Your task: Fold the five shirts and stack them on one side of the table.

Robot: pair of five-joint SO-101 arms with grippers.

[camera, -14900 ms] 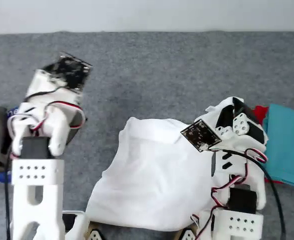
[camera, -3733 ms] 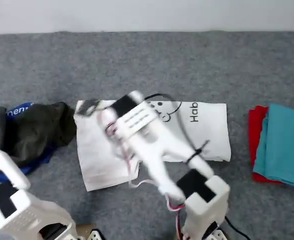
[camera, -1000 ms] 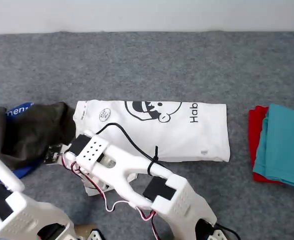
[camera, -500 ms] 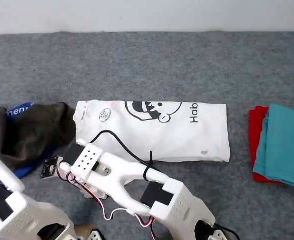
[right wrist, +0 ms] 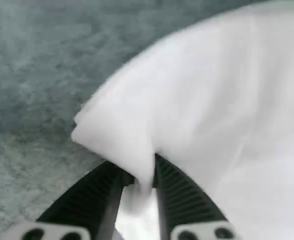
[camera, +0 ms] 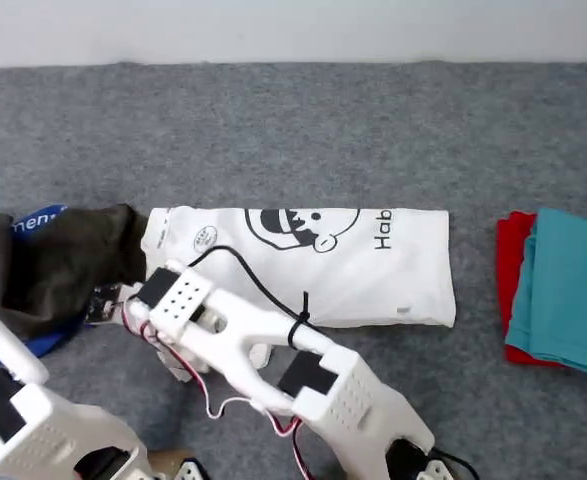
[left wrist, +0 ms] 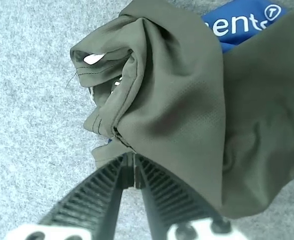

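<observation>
White shirt [camera: 353,265] lies folded into a long band across the middle of the grey counter [camera: 293,120], print facing up. My right claw [right wrist: 139,175] is clamped on a pinch of its cloth, at the corner nearest the dark pile. Over there the olive shirt [left wrist: 187,110] sits crumpled on top of the blue shirt [left wrist: 242,20]. My left claw [left wrist: 133,169] has its tips pressed together, and I can't tell whether any cloth is caught. On the opposite side, the teal shirt [camera: 573,290] rests folded on the red shirt [camera: 513,270].
</observation>
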